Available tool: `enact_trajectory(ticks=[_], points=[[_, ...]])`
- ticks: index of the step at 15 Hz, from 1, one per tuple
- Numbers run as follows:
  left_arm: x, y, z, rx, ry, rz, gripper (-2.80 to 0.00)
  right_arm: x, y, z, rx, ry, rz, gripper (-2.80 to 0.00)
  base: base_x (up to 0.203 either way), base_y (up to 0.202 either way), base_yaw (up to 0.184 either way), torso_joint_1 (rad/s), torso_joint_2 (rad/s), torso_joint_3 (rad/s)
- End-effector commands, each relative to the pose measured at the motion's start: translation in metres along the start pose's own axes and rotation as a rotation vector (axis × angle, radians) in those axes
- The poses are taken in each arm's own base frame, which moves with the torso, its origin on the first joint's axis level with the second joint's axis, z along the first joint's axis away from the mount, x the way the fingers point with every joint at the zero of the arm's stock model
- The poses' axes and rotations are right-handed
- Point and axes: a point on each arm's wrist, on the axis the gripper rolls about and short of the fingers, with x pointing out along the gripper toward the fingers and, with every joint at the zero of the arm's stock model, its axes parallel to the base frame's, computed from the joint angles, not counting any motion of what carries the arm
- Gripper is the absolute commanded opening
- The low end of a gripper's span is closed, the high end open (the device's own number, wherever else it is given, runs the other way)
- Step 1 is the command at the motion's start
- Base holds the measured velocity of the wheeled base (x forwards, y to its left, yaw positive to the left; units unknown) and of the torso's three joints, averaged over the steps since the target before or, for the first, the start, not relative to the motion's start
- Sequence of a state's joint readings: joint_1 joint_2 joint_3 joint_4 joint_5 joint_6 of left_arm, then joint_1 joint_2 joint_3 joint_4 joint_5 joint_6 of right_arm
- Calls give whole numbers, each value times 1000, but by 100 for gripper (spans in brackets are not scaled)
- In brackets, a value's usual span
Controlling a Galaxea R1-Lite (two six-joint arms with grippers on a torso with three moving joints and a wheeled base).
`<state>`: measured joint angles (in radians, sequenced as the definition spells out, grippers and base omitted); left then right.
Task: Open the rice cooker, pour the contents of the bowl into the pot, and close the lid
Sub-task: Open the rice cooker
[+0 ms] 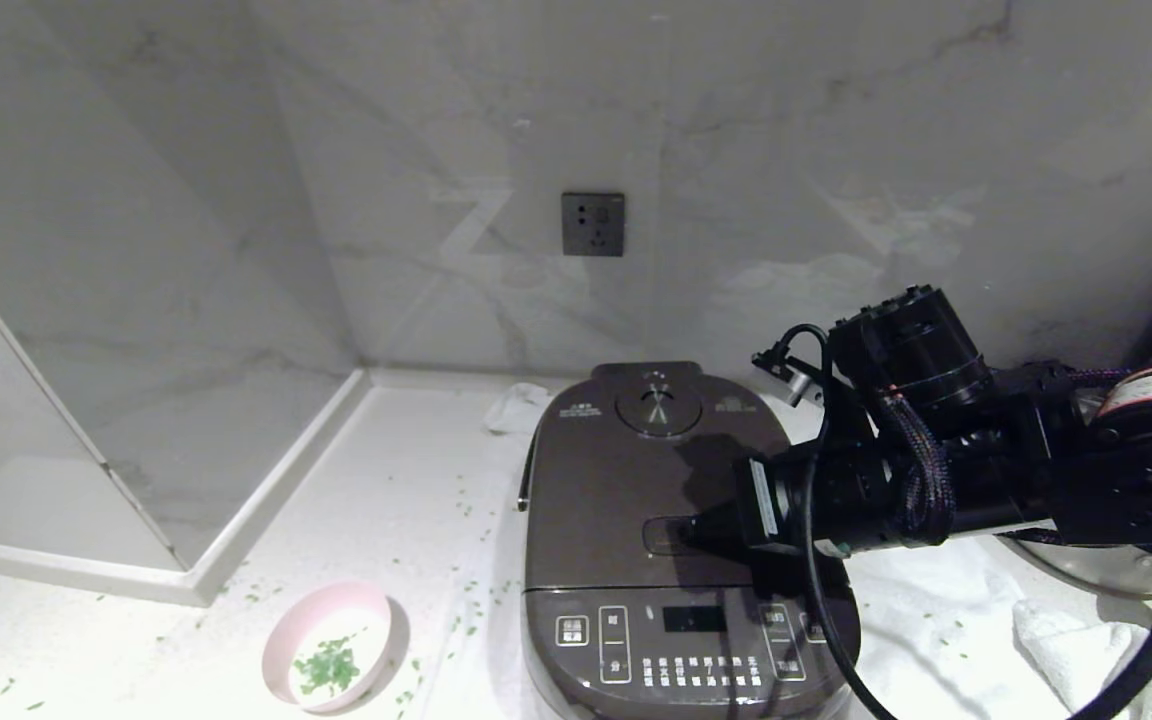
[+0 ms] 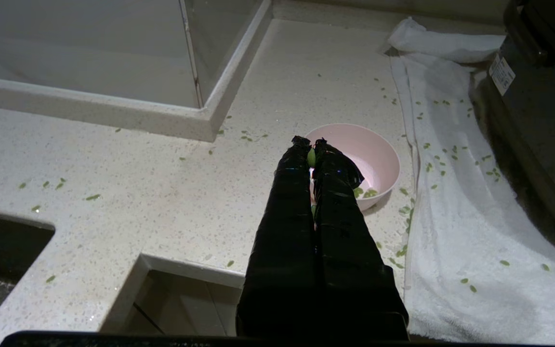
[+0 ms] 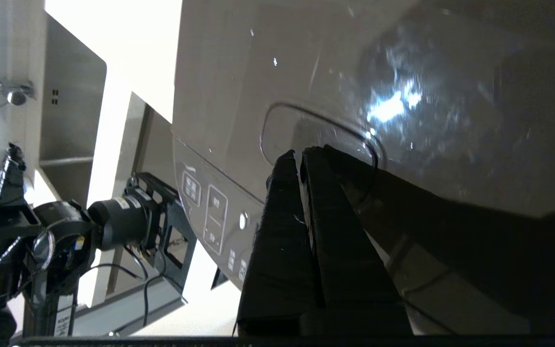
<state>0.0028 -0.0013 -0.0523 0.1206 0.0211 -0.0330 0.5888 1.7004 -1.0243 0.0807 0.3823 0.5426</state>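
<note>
White speckled surface (image 1: 406,490), marble wall behind with a dark socket (image 1: 593,224). White towel (image 2: 455,231) spread under and left of the rice cooker (image 1: 656,540), strewn with green bits. Rice cooker mid-frame in head view, lid (image 1: 626,480) down, button panel facing the camera. Right gripper (image 3: 301,153) reaching in from the right, fingers (image 3: 284,166) pressed together, tips on the oval latch button (image 3: 306,132) of the lid; contact clear only in right wrist view, head view shows just the dark tip over the button. Left gripper (image 2: 309,142) absent from head view; left wrist view has it above the surface, short of the bowl, fingers (image 2: 292,164) together with a green bit wedged between the tips. Pink bowl (image 1: 334,645) on the surface left of the cooker, beside the towel edge, upright, small heap of green contents (image 1: 328,668) inside. Stray green grains (image 2: 56,184) scattered over surface. Left wrist view alone shows a white label (image 2: 503,73) on the cooker side.
</note>
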Motion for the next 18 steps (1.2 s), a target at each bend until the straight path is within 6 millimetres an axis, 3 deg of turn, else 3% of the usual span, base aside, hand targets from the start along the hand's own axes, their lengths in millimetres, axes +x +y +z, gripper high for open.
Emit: enact_trajectory(ticks=[1,14,18], points=[[0,0,0,-1,-1,1,-280,0,-4,3,4,-10,7,-280,0,0,0,0,0,0],[0,0,0,-1,-1,1,-280,13,-18,-5,12,9,15,-280,0,0,0,0,0,0],[0,0,0,-1,-1,1,-280,-19,5,11,-44,-118,68,-280,0,0,0,0,0,0]])
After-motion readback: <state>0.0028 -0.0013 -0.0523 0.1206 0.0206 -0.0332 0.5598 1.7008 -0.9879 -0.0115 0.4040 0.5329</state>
